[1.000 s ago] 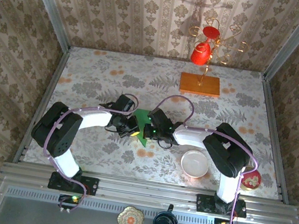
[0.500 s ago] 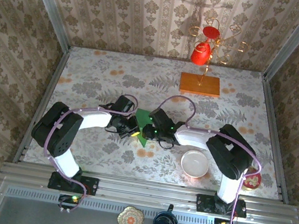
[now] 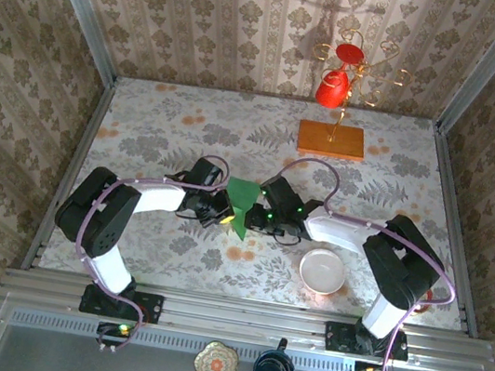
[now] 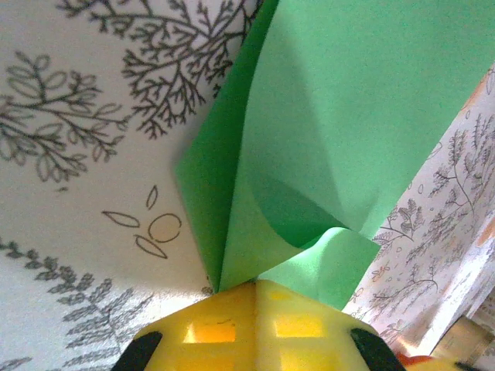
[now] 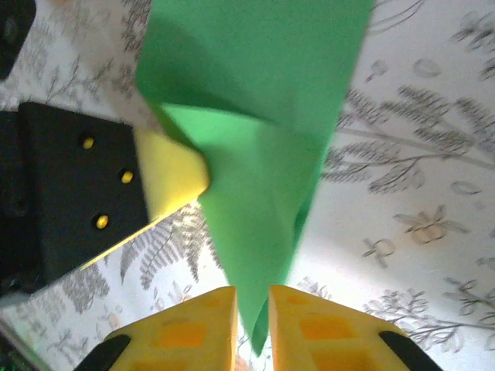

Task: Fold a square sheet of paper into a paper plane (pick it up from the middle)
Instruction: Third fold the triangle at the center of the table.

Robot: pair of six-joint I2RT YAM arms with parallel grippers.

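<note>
A: The right gripper [image 3: 257, 215] has slid right — the green paper plane [image 3: 241, 205] now lifts off mid-worktop [image 3: 160, 143], more unfurled.

B: Left gripper clenched on it, right one still closing — the crease isn't set yet.

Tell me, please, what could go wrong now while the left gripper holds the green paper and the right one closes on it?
1. Once both grippers, left and right, pinch the thin paper close together, pulling apart could tear it.
2. The folds look loose and curled near the left fingertips, so a crease may set crooked.
3. The right gripper is closing on only a narrow tip, which might slip out.
</note>
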